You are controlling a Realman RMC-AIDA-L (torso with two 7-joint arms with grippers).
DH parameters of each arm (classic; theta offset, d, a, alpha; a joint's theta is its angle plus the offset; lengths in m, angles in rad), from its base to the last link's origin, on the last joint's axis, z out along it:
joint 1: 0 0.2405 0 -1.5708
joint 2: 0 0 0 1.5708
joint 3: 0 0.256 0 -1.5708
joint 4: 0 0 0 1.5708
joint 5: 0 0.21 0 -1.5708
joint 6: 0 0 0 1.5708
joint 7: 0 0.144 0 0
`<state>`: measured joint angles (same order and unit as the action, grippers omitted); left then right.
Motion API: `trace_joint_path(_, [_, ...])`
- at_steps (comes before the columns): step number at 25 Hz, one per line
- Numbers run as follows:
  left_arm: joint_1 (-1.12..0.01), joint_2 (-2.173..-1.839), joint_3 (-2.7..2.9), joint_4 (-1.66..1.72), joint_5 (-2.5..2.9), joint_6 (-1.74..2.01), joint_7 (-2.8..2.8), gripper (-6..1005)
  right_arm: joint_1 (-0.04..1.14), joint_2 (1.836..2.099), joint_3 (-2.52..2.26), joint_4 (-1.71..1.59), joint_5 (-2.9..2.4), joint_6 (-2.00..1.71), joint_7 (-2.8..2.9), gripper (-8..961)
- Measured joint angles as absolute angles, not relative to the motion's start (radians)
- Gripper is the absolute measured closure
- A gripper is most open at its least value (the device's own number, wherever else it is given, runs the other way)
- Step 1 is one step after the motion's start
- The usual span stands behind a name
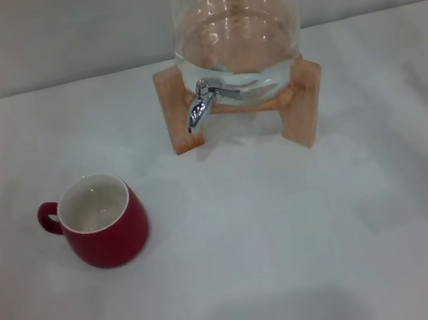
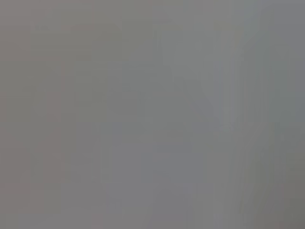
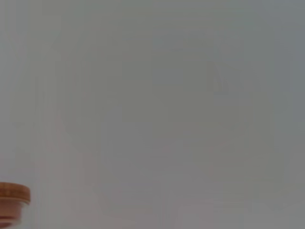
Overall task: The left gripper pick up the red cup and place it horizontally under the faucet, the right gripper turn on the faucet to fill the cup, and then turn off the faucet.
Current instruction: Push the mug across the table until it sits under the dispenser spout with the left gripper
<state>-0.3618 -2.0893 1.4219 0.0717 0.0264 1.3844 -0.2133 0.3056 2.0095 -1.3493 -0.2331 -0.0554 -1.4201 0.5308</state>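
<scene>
The red cup (image 1: pixel 102 220) stands upright on the white table at the front left in the head view, white inside, with its loop handle pointing left. The faucet (image 1: pixel 202 101) is a chrome tap sticking out of the front of a clear glass water jar (image 1: pixel 235 40) on a wooden stand (image 1: pixel 305 101) at the back centre. The cup is well apart from the faucet, to its front left. Neither gripper shows in any view. The left wrist view shows only a blank grey surface.
The white table (image 1: pixel 287 237) spreads across the head view, with a pale wall behind the jar. The right wrist view shows a plain grey surface and a brown wooden lid-like piece (image 3: pixel 12 200) at one corner.
</scene>
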Motion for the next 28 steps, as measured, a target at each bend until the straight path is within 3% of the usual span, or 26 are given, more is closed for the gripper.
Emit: trace_joint_path(28, [-0.325, -2.100, 1.422, 0.005, 0.216, 1.359, -0.187, 131, 0.287, 2.008, -1.412, -0.221, -0.057, -1.429, 0.524, 85])
